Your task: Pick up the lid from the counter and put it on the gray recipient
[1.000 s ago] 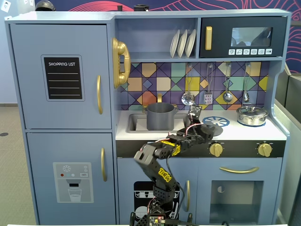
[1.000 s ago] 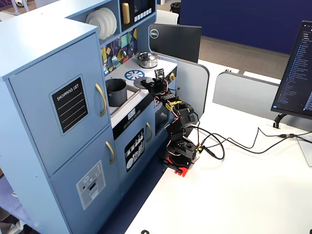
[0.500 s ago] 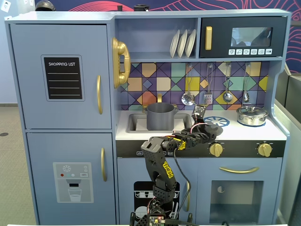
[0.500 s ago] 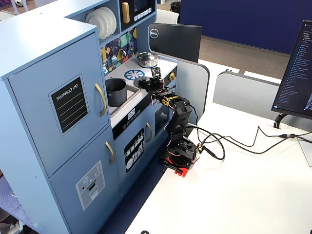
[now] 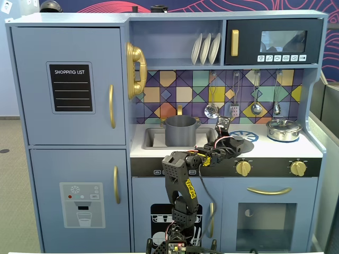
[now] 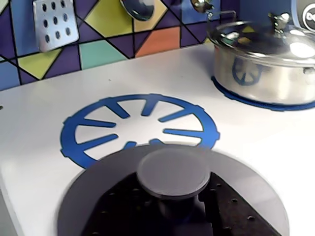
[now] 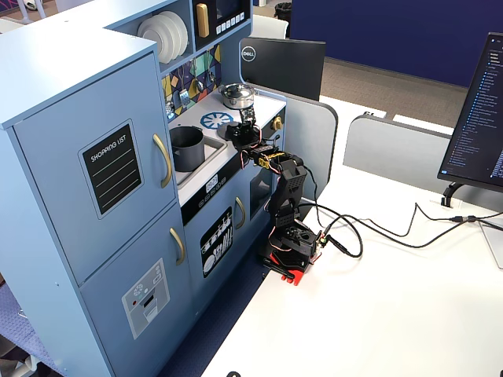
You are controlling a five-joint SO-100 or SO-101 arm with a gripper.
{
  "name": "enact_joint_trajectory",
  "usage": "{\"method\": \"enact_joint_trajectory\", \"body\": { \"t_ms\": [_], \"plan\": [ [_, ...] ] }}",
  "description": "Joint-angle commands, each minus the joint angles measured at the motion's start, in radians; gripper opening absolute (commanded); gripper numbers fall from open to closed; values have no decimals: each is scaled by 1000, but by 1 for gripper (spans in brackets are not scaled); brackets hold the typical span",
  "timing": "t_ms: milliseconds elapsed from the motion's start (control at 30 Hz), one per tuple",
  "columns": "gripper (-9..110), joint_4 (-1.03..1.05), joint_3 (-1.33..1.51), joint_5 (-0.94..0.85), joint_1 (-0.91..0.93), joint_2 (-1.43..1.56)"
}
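Matte gray lid (image 6: 172,196), round, flat-knobbed

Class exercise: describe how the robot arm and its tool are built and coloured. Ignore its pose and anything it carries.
The arm is matte black plastic in blocky segments, with yellow markings on the upright link and red and black wires along the forearm. Its base is red underneath, with black cables trailing across the white desk. The tool is black with small holes.

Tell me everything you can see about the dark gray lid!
The lid is a round, flat, matte dark gray disc with a low round knob in its middle. In the wrist view it lies level in front of the blue burner ring, and the black gripper closes around its knob. Whether it rests on the white counter cannot be told.
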Motion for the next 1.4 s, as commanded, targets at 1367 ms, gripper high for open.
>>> {"method": "enact_joint_trajectory", "body": {
  "t_ms": [1367],
  "plan": [
    [0,486,-304,11,-548,344]
  ]
}}
